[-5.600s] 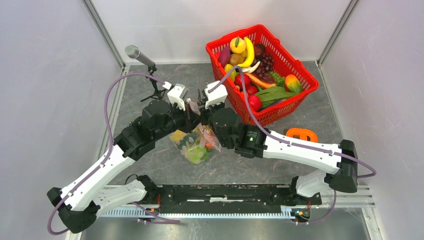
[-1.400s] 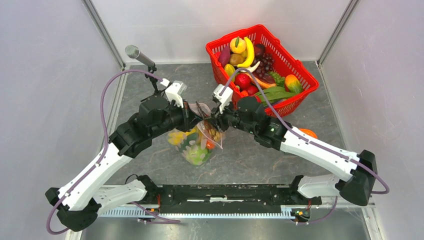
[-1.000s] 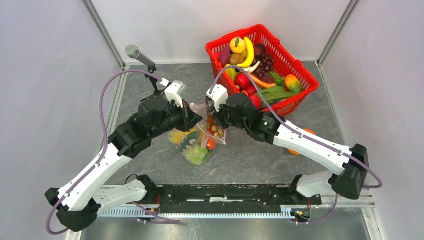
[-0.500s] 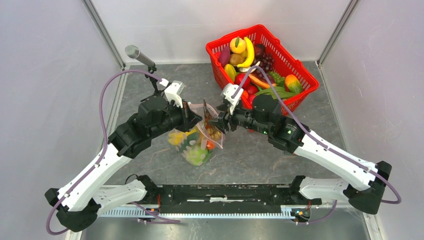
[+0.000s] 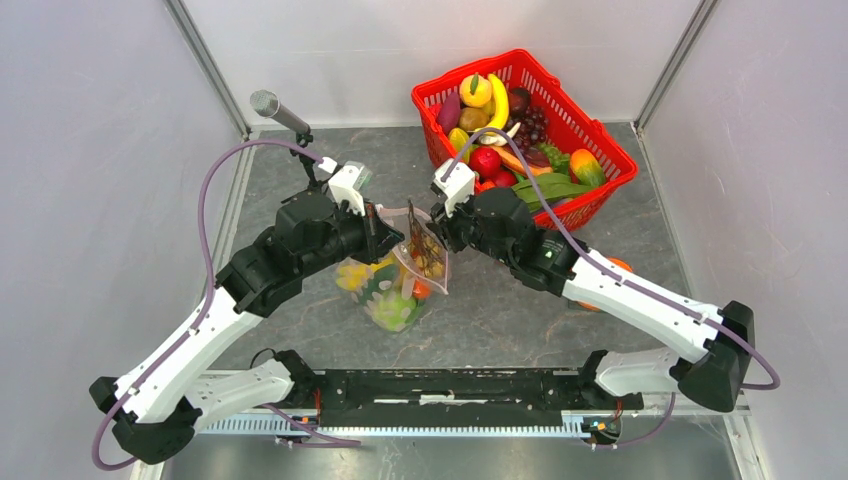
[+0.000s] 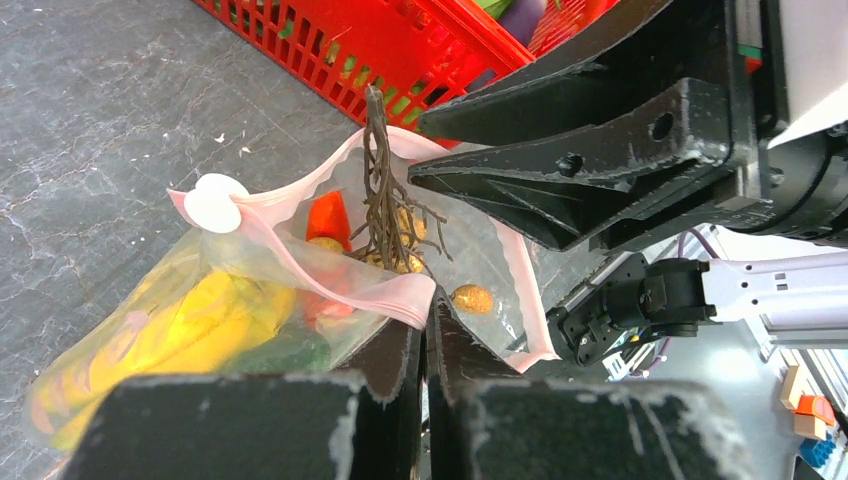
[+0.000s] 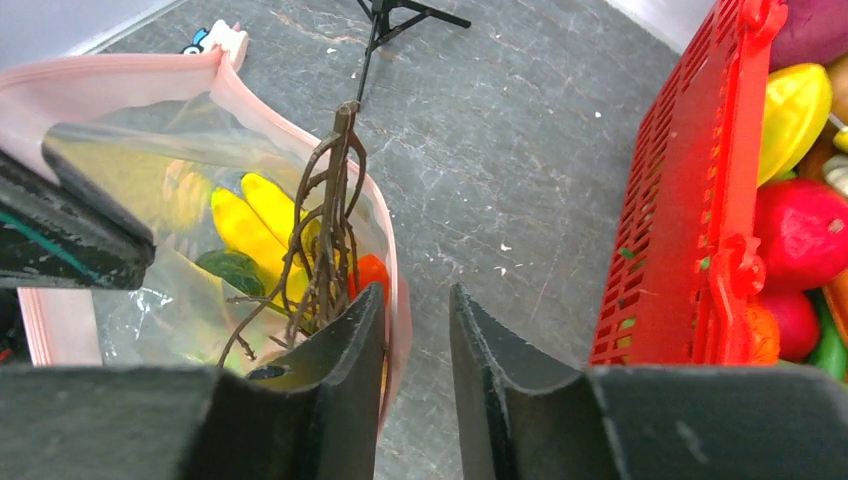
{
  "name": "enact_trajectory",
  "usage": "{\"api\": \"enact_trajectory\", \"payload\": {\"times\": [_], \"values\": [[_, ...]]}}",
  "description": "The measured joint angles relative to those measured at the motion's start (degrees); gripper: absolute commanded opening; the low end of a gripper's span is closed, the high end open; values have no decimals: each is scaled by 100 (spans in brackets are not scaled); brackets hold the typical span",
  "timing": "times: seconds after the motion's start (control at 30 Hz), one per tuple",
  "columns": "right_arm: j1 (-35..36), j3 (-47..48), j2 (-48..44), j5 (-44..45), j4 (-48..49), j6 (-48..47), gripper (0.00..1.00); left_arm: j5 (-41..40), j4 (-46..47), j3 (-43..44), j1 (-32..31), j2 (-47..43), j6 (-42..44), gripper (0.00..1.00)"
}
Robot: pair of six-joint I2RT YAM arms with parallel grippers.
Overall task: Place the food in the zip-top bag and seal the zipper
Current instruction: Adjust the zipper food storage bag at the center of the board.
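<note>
The zip-top bag [image 5: 395, 290] hangs from the left end effector over the grey surface [image 5: 500, 310] between the two arms, mouth up and gaping. A banana [image 7: 245, 225] and a carrot [image 6: 328, 218] show through it, and a brown twiggy bunch [image 7: 330, 210] sticks up out of the mouth. The left end effector [image 6: 425, 305] is pressed together, pinching the pink zipper [image 7: 110, 78]. The right end effector [image 7: 415, 310] is spread, its fingers at the bag's far rim. The red basket [image 7: 680, 200] stands just beyond.
</note>
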Motion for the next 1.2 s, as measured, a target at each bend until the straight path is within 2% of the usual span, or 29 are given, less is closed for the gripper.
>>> {"api": "enact_trajectory", "payload": {"times": [0.07,0.1,0.13,0.33,0.53,0.6,0.7,0.77,0.87,0.97,1.0,1.1,1.2], "values": [[-2,0,48,44,0,-4,16,0,0,0,0,0,0,3],[-2,0,63,50,0,-7,4,-2,0,0,0,0,0,4],[-2,0,72,63,0,-22,0,-4,0,0,0,0,0,3],[-2,85,9,109,-85,-129,0,-284,-94,20,0,-37,9,3],[0,-17,-850,105,114,-160,0,-1327,-529,236,-15,-260,90,3],[7,428,-756,90,-184,-219,0,-1445,-640,352,-15,-271,116,2],[190,1137,-251,437,-369,-299,0,-1311,-717,601,-15,-66,127,3],[385,1141,-28,839,-339,-334,0,-1005,-673,715,-13,116,129,3],[540,999,149,796,-581,-483,0,-396,-654,721,-15,286,214,3],[601,1397,570,1093,-894,-483,0,-138,-660,750,-15,341,262,4],[605,1333,597,1134,-726,-485,0,-146,-660,754,-15,337,273,3],[520,343,20,741,44,-457,0,-273,-669,756,-15,271,297,3],[433,210,-267,645,28,-313,0,-411,-710,756,-15,208,302,3]]}}
